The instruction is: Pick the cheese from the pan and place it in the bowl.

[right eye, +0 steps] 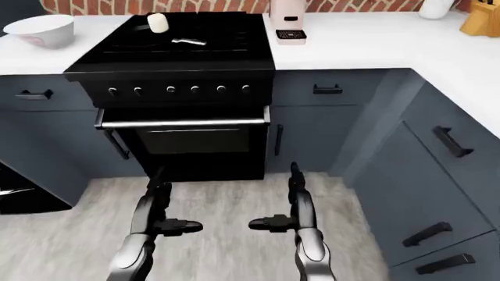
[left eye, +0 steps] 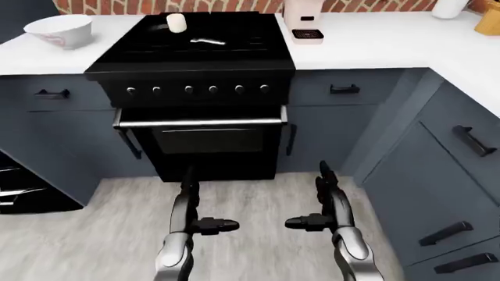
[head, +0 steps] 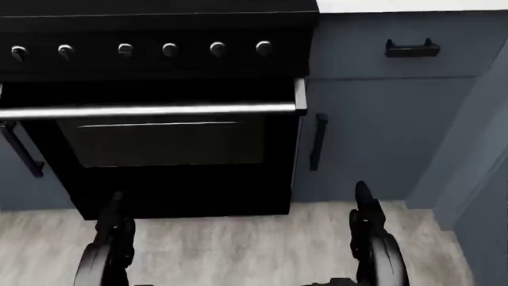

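Kitchen stove with cheese on top; both hands low and empty.
Cheese (left eye: 177, 23), pale and upright, stood on the far part of the black stove (left eye: 191, 52); white bowl (left eye: 59, 30) on the counter (left eye: 375, 47) to its left. Left hand (left eye: 204, 223) and right hand (left eye: 312, 221) hung released above the floor (left eye: 117, 228), grasping nothing.

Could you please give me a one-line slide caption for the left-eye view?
Both hands, left and right, hang open and empty before the black stove; cheese on top, white bowl at left.
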You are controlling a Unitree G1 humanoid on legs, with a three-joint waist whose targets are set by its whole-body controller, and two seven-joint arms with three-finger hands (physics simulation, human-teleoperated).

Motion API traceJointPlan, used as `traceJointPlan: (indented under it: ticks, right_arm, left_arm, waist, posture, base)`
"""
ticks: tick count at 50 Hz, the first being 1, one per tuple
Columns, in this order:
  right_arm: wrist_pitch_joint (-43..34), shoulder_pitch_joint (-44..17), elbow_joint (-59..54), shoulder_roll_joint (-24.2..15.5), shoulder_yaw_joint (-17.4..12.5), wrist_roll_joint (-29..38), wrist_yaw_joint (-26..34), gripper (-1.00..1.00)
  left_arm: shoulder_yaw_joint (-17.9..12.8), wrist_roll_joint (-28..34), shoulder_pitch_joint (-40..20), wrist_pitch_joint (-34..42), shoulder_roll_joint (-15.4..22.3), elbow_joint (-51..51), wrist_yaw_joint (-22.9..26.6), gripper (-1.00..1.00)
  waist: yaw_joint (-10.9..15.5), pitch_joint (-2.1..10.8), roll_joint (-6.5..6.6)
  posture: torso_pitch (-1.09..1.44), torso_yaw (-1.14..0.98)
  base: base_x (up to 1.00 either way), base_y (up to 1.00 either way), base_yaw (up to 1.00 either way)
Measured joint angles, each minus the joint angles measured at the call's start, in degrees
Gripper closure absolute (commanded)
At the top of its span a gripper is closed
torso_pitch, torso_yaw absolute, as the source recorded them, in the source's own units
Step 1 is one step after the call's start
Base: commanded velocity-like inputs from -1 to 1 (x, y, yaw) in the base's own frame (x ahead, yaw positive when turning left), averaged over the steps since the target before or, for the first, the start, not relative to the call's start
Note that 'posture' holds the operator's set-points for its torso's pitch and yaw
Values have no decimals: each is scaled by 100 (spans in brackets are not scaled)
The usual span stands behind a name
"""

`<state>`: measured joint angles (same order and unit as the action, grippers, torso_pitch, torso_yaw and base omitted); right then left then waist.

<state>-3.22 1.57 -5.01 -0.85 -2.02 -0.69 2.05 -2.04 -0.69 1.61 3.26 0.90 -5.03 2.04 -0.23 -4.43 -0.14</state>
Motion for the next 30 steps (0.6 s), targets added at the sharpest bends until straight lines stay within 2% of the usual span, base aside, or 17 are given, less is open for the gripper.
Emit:
traceJointPlan:
  ticks: [1,3,5,8,14,21,30]
  right_arm:
    - [-44,31,185,9,19,37,-45,-100]
    - [6,-23,627,23,51,164,-189,-100]
    - [111,-39,698,57,99,233,-264,-100]
    - [37,94,699,87,166,216,-259,-100]
    - [15,265,659,63,174,101,-129,-100]
    - [78,278,831,33,186,282,-126,-100]
    - [100,374,804,48,221,375,-54,-100]
  left_arm:
    - [3,-5,38,-22,5,142,8,-100]
    - [11,-23,32,-145,-4,538,23,-100]
    - [29,-44,26,-246,-24,606,32,-100]
    - [29,-78,125,-138,-28,615,44,-100]
    - [7,-100,176,-10,-23,699,40,-100]
    - [-1,-120,182,7,-23,846,51,-100]
    - [-7,-150,259,94,-30,943,53,-100]
  waist:
    - [-8,57,-20]
    - [43,339,-17]
    - [61,236,-53]
    - [55,325,-46]
    - [50,326,-17]
    - [46,403,-19]
    - [38,384,-4]
  posture:
    - [0,0]
    - [0,0]
    - [0,0]
    - [0,0]
    - [0,0]
    - [0,0]
    - [0,0]
  base:
    - [0,0,0]
    - [0,0,0]
    - [0,0,0]
    - [0,0,0]
    - [0,0,0]
    - [0,0,0]
    - [0,3,0]
